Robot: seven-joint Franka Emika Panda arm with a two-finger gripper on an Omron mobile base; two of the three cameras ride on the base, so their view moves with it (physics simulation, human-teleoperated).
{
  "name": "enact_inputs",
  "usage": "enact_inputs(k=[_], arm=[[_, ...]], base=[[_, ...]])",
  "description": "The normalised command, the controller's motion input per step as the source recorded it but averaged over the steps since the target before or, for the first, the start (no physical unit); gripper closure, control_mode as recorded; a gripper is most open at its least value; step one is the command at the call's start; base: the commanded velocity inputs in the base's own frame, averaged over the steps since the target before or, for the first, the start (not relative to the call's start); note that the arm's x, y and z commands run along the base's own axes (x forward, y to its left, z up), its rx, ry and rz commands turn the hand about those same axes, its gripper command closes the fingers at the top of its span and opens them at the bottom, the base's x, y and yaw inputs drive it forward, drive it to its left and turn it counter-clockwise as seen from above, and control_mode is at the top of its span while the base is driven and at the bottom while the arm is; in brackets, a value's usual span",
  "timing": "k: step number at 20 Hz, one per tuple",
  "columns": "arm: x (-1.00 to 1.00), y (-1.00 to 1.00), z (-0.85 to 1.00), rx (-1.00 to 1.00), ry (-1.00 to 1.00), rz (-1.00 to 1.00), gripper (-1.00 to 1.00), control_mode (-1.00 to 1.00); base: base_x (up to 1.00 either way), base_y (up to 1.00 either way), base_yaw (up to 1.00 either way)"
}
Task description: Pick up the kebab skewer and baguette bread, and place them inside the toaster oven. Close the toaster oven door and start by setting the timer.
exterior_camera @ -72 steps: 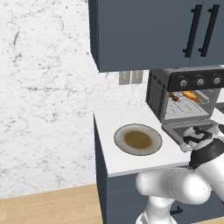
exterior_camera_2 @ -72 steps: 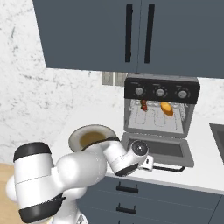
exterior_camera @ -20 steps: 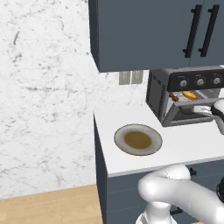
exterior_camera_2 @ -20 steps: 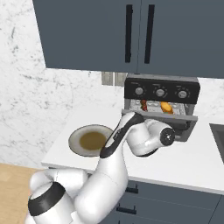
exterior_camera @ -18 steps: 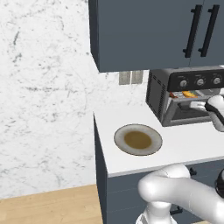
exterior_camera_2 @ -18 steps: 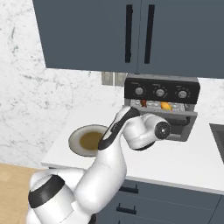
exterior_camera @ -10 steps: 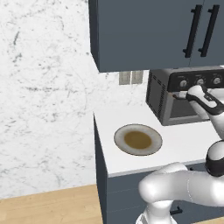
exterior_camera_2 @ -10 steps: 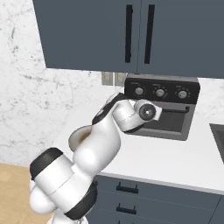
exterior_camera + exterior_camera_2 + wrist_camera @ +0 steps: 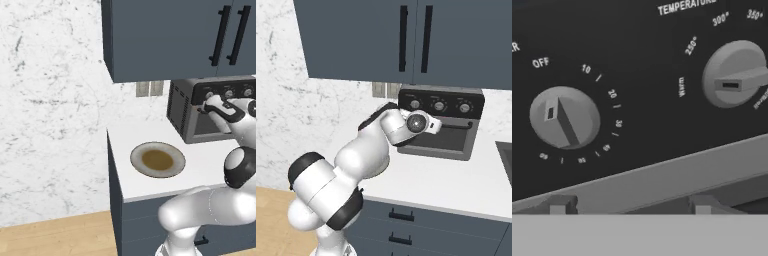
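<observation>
Facing the control panel of the toaster oven (image 9: 438, 127), the gripper (image 9: 434, 125) sits close up against the oven's upper front. In the right base view it is just below the leftmost of the three silver knobs. In the left base view the gripper (image 9: 209, 105) sits at the same corner of the toaster oven (image 9: 200, 112), with the arm's white links curving up from below.

The hand view gives what the base views cannot. The timer knob (image 9: 563, 117) has its pointer ridge aimed up and slightly left, toward the word OFF, with the minute marks curving round its right side. To its right, the temperature knob (image 9: 735, 75) has its ridge lying almost level and aimed left. Below both knobs a grey bar runs across the view, rising toward the right.

The toaster oven door (image 9: 448, 137) is shut, its bar handle lying level along the top edge, parallel to the oven's front. The skewer and baguette cannot be made out through the dark glass.

The left base view alone takes in the whole round plate (image 9: 157, 159), on the white surface (image 9: 130, 175) well left of the oven.

The jaws stand apart and grip nothing.
</observation>
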Motion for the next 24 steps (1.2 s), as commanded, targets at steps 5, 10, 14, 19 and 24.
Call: enact_inputs(k=[5, 10, 14, 19, 24], arm=[[0.02, 0.0, 0.42, -0.05, 0.0, -0.08, -1.0, -1.0], [-0.4, -0.01, 0.51, -0.07, -0.01, -0.05, -1.0, -1.0], [-0.74, -0.05, 0.26, -0.11, 0.0, -0.02, -1.0, -1.0], [-0.85, 0.05, 0.02, -0.17, -0.04, 0.0, -1.0, -1.0], [-0.29, 0.06, 0.16, -0.16, -0.12, 0.06, -1.0, -1.0]], base=[[0.0, 0.0, 0.0], [0.0, 0.0, 0.0], [0.0, 0.0, 0.0], [0.0, 0.0, 0.0], [0.0, 0.0, 0.0]])
